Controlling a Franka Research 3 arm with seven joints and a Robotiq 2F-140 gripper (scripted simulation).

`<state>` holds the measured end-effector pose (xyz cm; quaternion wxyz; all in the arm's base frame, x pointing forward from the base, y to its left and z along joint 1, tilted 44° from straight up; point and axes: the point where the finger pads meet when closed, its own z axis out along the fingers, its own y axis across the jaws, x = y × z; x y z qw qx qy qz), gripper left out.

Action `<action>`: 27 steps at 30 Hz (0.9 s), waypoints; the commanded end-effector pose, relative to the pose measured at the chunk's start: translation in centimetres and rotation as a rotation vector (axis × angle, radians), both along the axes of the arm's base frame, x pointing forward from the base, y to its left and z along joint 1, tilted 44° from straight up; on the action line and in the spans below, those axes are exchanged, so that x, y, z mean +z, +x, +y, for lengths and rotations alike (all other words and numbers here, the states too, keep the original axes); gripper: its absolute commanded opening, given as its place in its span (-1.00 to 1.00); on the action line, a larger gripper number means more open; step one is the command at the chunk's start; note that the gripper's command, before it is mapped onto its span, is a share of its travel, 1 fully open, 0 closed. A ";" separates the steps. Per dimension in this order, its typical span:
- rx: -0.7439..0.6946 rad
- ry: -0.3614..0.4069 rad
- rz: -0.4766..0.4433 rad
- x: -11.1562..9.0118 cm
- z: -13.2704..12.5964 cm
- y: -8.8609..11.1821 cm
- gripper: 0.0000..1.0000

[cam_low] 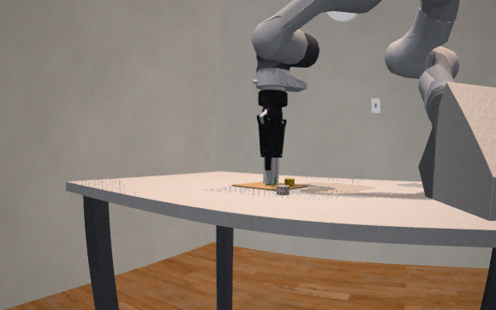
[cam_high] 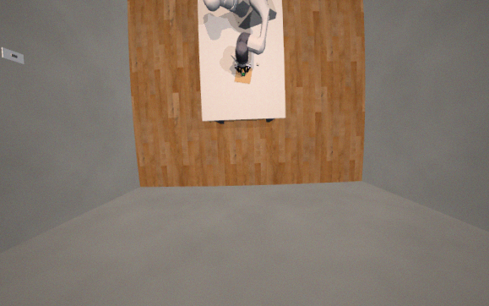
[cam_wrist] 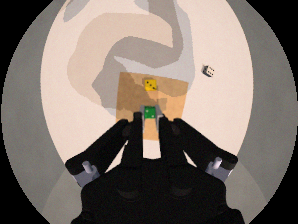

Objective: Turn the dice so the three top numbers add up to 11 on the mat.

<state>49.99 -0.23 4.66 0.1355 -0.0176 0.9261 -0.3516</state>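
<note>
A tan mat (cam_low: 270, 186) lies on the white table; it also shows in the wrist view (cam_wrist: 152, 104) and from above (cam_high: 244, 78). My gripper (cam_low: 271, 176) points straight down over the mat and is shut on a green die (cam_wrist: 150, 113), right at the mat's surface. The green die shows between the fingertips (cam_low: 276, 177). A yellow die (cam_low: 289, 181) sits on the mat just beyond the gripper, also in the wrist view (cam_wrist: 150, 84). A white die (cam_low: 283, 190) lies on the bare table off the mat's edge, also in the wrist view (cam_wrist: 209, 70).
The robot's large grey base housing (cam_low: 474, 150) stands at the right of the table. The arm's shadow falls across the table behind the mat. The table's curved front edge (cam_low: 230, 214) is close in the exterior view.
</note>
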 end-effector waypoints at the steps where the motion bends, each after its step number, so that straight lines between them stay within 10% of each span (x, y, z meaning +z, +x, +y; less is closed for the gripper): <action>1: 0.004 -0.002 0.001 0.0 -0.1 0.1 -0.81; 27: 0.004 -0.002 0.001 0.0 -0.1 0.1 -0.57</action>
